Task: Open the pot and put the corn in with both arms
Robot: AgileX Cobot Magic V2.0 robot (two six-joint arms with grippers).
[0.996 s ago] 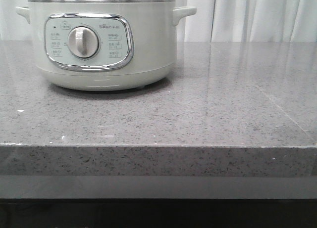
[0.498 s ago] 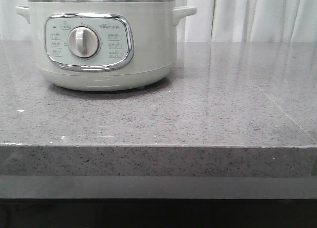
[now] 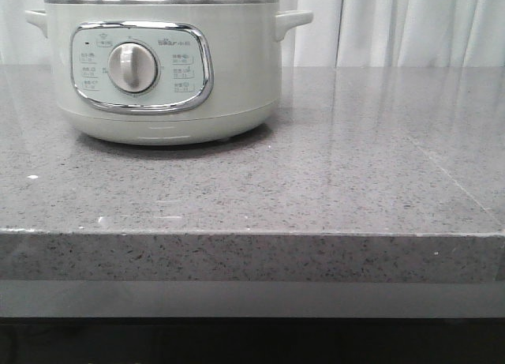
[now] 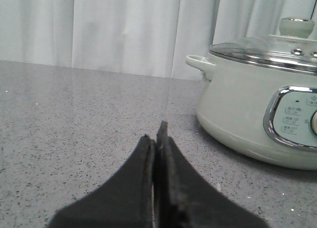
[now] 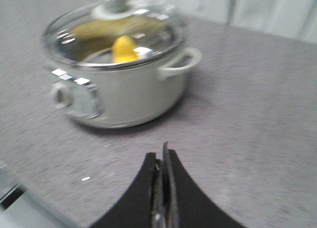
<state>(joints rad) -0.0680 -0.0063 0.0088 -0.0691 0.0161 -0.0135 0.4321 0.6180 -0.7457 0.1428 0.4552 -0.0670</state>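
The pale-green pot (image 3: 237, 72) stands at the back left of the grey counter, its dial facing me. A glass lid (image 5: 148, 32) with a pale knob (image 5: 111, 5) sits on the pot (image 5: 129, 99). Through the glass I see the yellow corn (image 5: 124, 49) inside. My left gripper (image 4: 156, 134) is shut and empty, low over the counter beside the pot (image 4: 237, 104) and its lid (image 4: 267, 52). My right gripper (image 5: 163, 151) is also shut and empty, above the counter a little away from the pot's handle side. Neither gripper shows in the front view.
White curtains (image 3: 394, 24) hang behind the counter. The counter's front edge (image 3: 252, 234) runs across the front view, with a drop below it. Bare speckled stone (image 3: 379, 159) lies to the right of the pot.
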